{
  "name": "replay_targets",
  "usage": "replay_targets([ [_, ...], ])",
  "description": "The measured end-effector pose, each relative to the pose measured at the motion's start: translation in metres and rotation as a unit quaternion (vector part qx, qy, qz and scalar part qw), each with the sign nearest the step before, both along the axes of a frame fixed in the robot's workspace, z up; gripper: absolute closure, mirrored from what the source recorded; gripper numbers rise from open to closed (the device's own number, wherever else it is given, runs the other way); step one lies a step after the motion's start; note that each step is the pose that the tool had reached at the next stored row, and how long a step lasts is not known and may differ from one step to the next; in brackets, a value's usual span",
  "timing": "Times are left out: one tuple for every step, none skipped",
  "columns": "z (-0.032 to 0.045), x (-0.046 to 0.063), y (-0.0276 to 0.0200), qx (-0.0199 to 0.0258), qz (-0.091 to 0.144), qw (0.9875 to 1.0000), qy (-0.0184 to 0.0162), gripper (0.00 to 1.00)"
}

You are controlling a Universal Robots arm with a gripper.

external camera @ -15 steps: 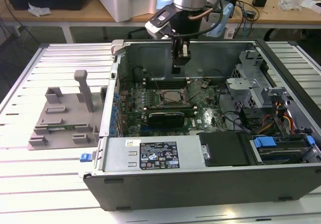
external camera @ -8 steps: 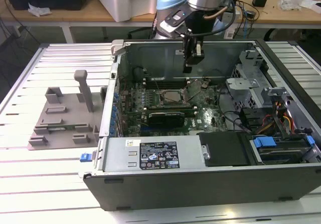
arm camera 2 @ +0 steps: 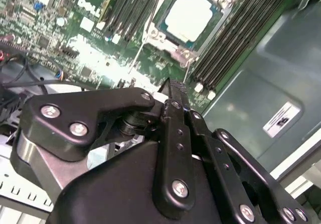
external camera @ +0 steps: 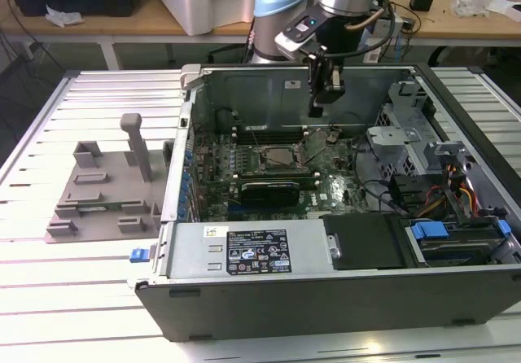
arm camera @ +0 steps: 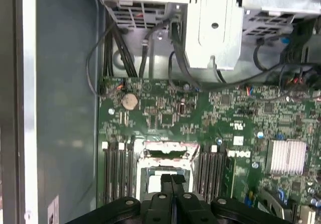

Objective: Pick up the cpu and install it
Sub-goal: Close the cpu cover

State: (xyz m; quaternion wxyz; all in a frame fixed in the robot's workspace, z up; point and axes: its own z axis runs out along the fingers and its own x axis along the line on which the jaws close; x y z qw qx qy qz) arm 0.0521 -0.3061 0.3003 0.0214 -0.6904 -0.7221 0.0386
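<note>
One flat silvery square cpu point(arm camera 2: 189, 17) on green motherboard point(arm camera 2: 156, 63)

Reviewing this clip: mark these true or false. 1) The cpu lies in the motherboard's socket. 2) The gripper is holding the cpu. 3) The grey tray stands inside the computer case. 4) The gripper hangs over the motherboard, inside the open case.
1) True: the cpu lies in the socket of the motherboard.
2) False: the gripper is shut, its fingers together with nothing between them.
3) False: the grey tray lies on the table, outside the case, on the exterior view's left.
4) True.
</note>
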Motion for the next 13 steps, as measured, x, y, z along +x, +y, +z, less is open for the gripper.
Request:
replay_targets([
  [0.0, 0.006, 0.0005, -0.0005, 0.0, 1.0, 0.0001, 0.89],
  [0.0, 0.009, 0.0007, -0.0009, 0.0, 1.0, 0.0001, 0.89],
  [0.0001, 0.012, 0.0009, -0.0012, 0.0, 1.0, 0.0002, 0.89],
  [0.0001, 0.014, 0.0009, -0.0012, 0.0, 1.0, 0.0002, 0.89],
  [0.0, 0.017, 0.0011, -0.0012, 0.0, 1.0, 0.0002, 0.89],
  [0.0, 0.02, 0.0013, -0.002, 0.0, 1.0, 0.0002, 0.89],
  [0.0, 0.023, 0.0016, -0.0022, 0.0, 1.0, 0.0003, 0.89],
  [0.0, 0.024, 0.0019, -0.0023, 0.0, 1.0, 0.0003, 0.89],
  [0.0, 0.025, 0.0022, -0.0022, 0.0, 1.0, 0.0003, 0.89],
  [0.0, 0.028, 0.0029, -0.0023, 0.0, 1.0, 0.0004, 0.89],
  [0.0, 0.031, 0.0033, -0.0022, 0.0, 1.0, 0.0005, 0.89],
  [0.0, 0.033, 0.0038, -0.0022, 0.0, 1.0, 0.0006, 0.89],
  [0.0001, 0.035, 0.0042, -0.0023, 0.0, 1.0, 0.0007, 0.89],
])
